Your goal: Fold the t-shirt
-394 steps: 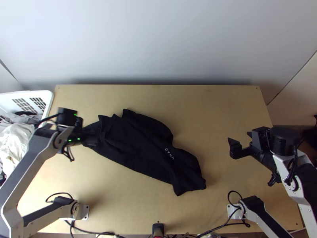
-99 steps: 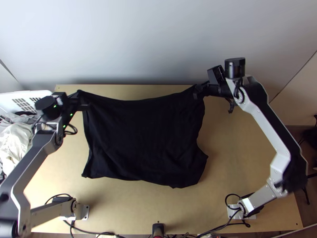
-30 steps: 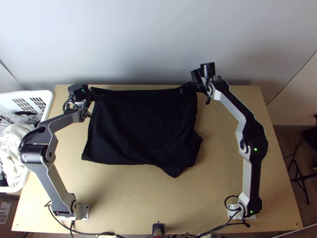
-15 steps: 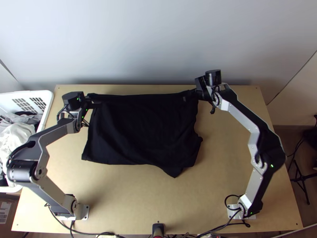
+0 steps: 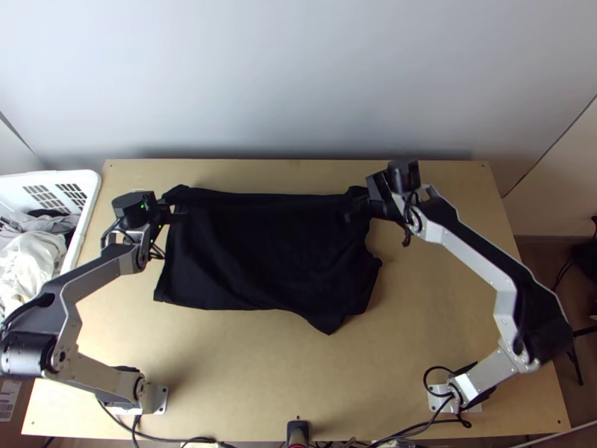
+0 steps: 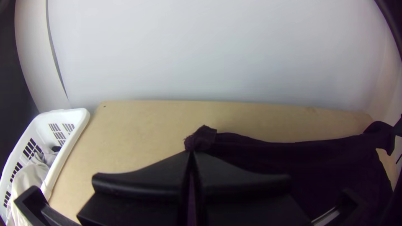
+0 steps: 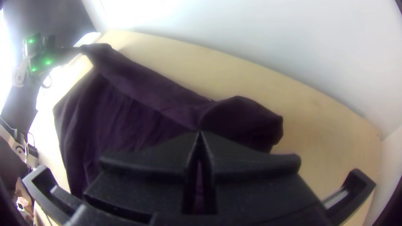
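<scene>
Pinching the black t-shirt [image 5: 269, 250] at 2 spots along the far edge, with 1 end effector near each far corner. In the left end effector [image 5: 176, 210], holding cloth near the far left corner, with 2 flat fingers [image 6: 142, 175] pressed together and a small bunched bit poking out just past the tips. In the right end effector [image 5: 354, 210], holding cloth near the far right corner, again with 2 fingers [image 7: 251, 155] pressed together on the fabric, and with a loose rounded lobe puffing out past the tips towards the far side.

Between the 2 end effectors, stretching the far edge nearly straight across, with a narrow strip turned over along it. From there, spreading the rest of the t-shirt across the light wooden worktop [image 5: 418, 321] towards the arm bases. Below the left end effector, running down to a fairly neat near corner; nearer the bases than the right end effector, ending in a drooping point, with a small bulge along the right side.

To the left of the left end effector, just beside the worktop, seeing a white basket [image 5: 91, 187] with pale and dark cloth [image 5: 30, 261] inside. Beyond both end effectors, facing a pale wall [image 5: 298, 75].
</scene>
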Robot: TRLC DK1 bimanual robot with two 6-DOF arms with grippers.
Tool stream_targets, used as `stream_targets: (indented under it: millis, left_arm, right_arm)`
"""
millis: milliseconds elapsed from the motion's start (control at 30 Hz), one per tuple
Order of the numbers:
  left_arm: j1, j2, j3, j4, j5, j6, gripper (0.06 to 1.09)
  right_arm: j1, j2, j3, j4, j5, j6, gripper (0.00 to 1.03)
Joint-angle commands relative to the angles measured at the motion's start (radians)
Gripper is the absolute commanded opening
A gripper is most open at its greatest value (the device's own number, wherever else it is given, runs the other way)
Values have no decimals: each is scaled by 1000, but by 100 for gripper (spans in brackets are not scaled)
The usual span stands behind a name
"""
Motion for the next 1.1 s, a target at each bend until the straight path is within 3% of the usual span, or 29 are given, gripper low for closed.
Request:
stream_targets:
  millis: [0,567,1067]
  left_arm:
    - [-1,-83,-95,-10,1,-1,9]
    - [-6,-204,-225,-51,1,-1,9]
    - [-18,-276,-317,-79,0,-13,9]
  right_arm:
    - [19,-100,-121,2,-5,18,3]
    - [24,-249,-320,2,-19,30,3]
    - [26,-280,-380,10,-19,32,3]
